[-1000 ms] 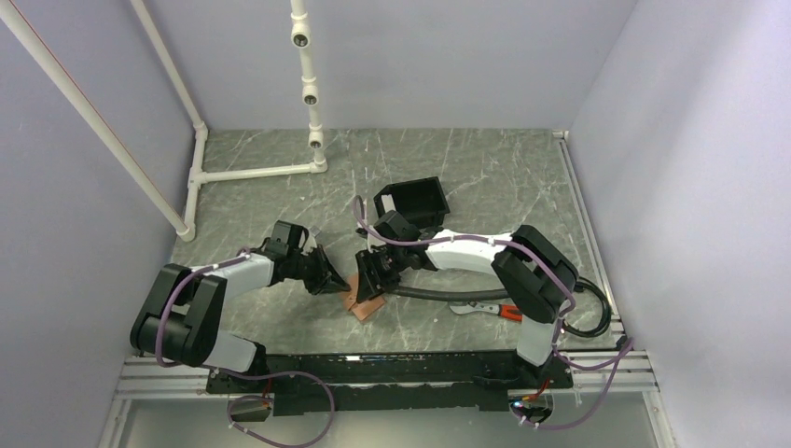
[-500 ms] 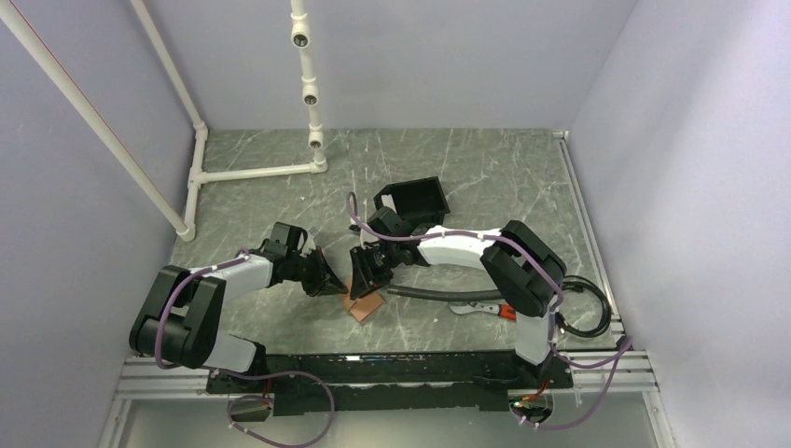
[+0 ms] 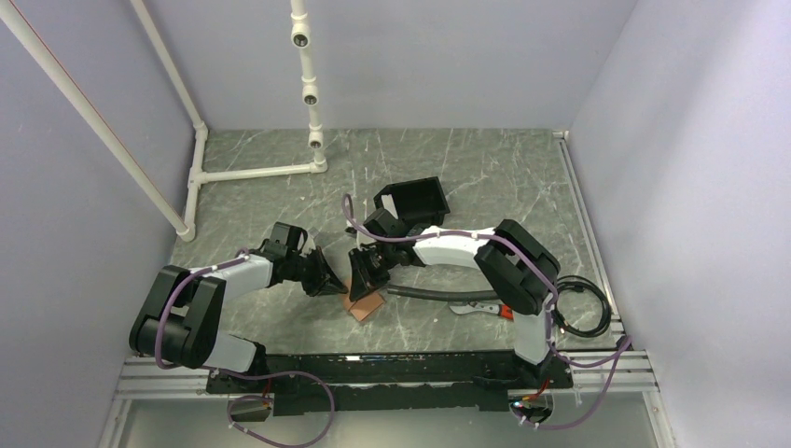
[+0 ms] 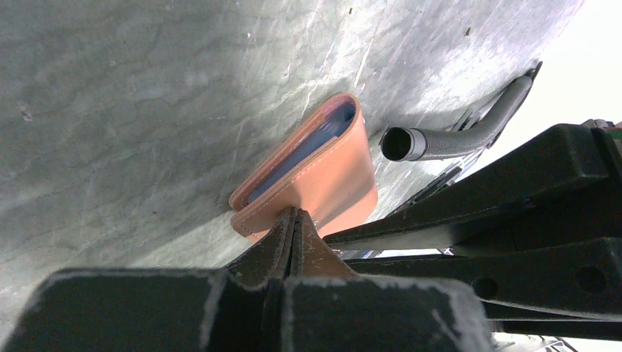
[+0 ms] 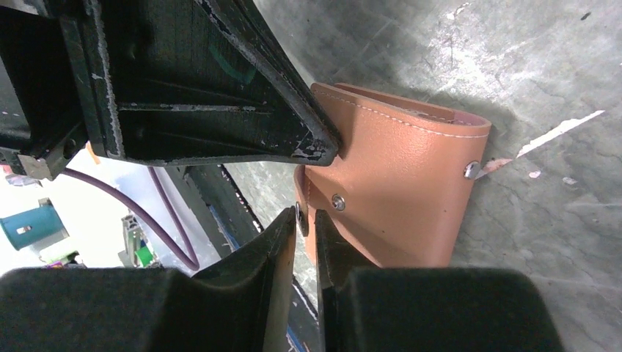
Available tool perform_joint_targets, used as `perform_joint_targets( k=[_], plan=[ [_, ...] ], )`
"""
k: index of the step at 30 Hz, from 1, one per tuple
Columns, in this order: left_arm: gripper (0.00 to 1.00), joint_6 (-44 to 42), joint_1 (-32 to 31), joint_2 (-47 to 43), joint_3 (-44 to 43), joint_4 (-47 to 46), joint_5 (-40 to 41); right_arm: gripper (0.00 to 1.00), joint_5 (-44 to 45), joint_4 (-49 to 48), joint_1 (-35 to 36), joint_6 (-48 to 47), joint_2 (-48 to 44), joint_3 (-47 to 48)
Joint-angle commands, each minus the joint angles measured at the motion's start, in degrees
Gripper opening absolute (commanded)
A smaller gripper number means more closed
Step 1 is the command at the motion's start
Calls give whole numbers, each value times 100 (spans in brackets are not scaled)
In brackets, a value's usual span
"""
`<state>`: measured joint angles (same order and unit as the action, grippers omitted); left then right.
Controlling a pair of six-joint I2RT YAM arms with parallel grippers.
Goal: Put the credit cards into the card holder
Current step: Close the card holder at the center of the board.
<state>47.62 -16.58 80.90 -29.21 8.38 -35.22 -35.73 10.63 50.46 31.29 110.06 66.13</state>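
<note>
**Right arm swings in, both grippers on the card holder**

Top view: compared with a second ago, the right arm's elbow sits further left, closer to the card holder (image 3: 366,306), and the right gripper (image 3: 366,273) has edged slightly left over the holder's far edge. The holder lies where it lay before, on the grey table (image 3: 280,205). The left gripper (image 3: 331,280) is unchanged, its tip at the holder's left side. A black hose (image 3: 438,293) lies just right of the holder, and a black box (image 3: 415,198) sits well behind it.

Left wrist view: the left gripper (image 4: 293,216) has its fingers pressed fully together, the tip against the near edge of the card holder (image 4: 323,176). Whether any leather is caught between them cannot be told. The holder is folded, and the blue edges of the credit cards (image 4: 301,152) show inside its open side. The open end of the hose (image 4: 455,136) is just beyond the holder.

Right wrist view: the right gripper (image 5: 304,216) is almost closed, only a sliver of gap left, with the holder's near edge caught between the fingers. The card holder (image 5: 396,191) lies flat, tan cover up, a snap stud (image 5: 337,202) just beside the fingertips. The left gripper's black tip touches the holder's upper left edge.
</note>
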Motion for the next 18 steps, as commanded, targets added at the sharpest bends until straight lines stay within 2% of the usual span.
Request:
perform_joint_targets(
  k=[1,4,10,17,18],
  plan=[
    [0,-147,41,4,103,-71,126,17,-101,-120,34,-43,33,225],
    [0,-146,41,21,115,-78,111,0,4,-44,51,-69,9,244],
    [0,-182,41,43,121,-62,121,0,423,251,52,-183,-125,223],
    [0,-180,41,110,135,-122,94,0,525,328,69,-272,-183,295],
    [0,-180,41,112,135,-133,87,3,522,326,64,-268,-197,302]
  ],
)
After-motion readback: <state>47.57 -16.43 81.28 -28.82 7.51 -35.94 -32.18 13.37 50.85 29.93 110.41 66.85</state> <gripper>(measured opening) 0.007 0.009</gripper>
